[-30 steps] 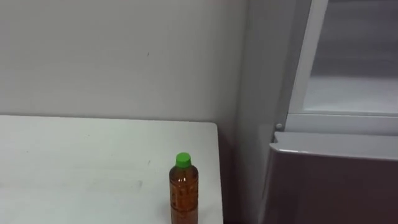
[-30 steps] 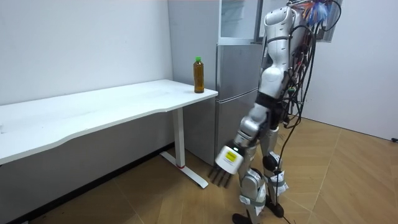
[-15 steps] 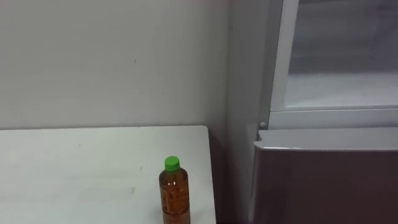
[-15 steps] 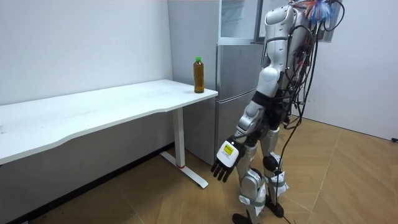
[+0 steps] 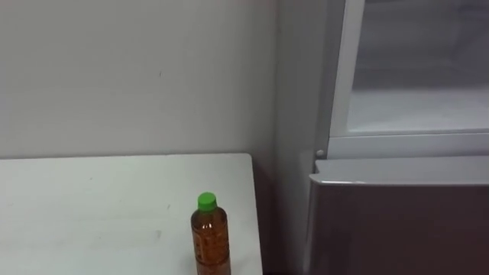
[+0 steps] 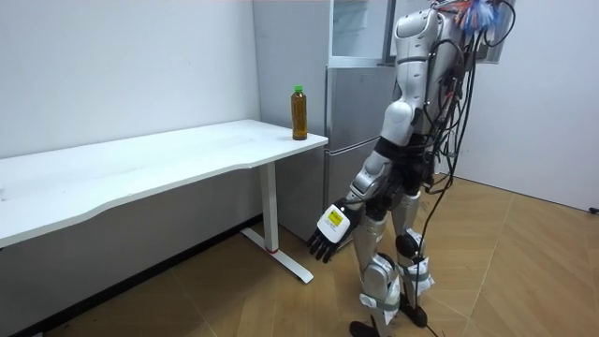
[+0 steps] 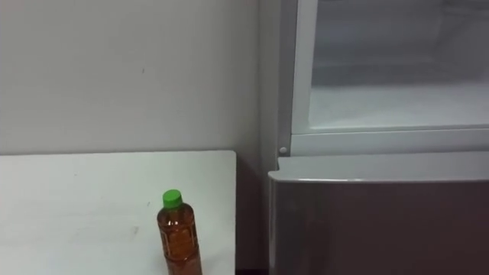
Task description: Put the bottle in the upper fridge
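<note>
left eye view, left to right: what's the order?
table → bottle, standing near the table's right edge → fridge, with its upper compartment open.

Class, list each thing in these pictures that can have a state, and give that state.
bottle, upright on the table, green cap on, untouched.
upper fridge, open, inside showing.
lower fridge door, shut.
left robot hand, open, empty, hanging low.
</note>
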Controlling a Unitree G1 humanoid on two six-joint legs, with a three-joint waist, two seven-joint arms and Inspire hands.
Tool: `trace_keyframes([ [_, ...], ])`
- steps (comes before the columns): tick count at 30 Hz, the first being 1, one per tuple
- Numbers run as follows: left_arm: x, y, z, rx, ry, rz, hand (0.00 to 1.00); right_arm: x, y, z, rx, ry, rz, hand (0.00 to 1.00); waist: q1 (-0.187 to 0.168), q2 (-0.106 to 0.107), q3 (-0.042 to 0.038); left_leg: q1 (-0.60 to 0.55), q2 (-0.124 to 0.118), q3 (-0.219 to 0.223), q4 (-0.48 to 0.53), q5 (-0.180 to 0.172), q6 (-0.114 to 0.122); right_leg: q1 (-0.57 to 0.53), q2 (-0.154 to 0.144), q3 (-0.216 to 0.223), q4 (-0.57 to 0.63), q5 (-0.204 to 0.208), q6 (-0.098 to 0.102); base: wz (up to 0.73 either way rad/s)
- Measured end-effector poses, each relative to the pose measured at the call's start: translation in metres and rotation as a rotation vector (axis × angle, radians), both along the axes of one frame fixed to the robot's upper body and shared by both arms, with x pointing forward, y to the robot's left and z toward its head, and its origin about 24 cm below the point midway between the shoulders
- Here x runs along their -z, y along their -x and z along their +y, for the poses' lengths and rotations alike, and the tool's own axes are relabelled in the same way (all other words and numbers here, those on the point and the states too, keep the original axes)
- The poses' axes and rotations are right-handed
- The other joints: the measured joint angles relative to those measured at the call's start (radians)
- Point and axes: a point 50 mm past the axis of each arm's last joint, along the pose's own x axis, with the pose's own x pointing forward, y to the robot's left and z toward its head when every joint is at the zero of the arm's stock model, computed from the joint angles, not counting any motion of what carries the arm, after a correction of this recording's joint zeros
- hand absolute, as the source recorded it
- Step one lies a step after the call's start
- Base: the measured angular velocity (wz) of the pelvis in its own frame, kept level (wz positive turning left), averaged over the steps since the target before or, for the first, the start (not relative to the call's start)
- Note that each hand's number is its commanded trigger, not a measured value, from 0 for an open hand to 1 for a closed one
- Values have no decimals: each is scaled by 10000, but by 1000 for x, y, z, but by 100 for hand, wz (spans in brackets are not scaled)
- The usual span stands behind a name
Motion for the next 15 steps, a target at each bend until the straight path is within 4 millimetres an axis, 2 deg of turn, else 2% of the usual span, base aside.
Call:
trace_keyframes([
  [4,0,8,2,149,-100,134,0,-15,-26,4,-908,174,-1611,0,8,-16,0,-53,0,0,45,2,-4,-63,-2,2,5,8,-9,0],
  [10,-3,1,3,233,-142,-233,0,-42,-54,11,-1605,-39,-3659,0,42,-27,-52,-251,3,-28,134,2,-5,-191,-2,-43,13,9,-9,2],
  [11,-3,0,3,241,-152,-282,0,-46,-56,12,-1671,-39,-3901,0,53,-33,-46,-237,2,-27,131,1,-5,-182,-2,-40,15,9,-9,0],
  [12,-4,-1,4,262,-168,-344,0,-55,-59,14,-1841,-74,-4407,0,55,-43,3,-214,3,-9,132,1,-5,-161,-2,-13,18,9,-9,-4],
  [15,-6,-2,4,324,-161,-611,0,-79,-69,17,-2394,-170,-5625,0,51,-62,5,-214,8,33,135,-4,-3,-198,-3,42,34,7,-7,-5],
])
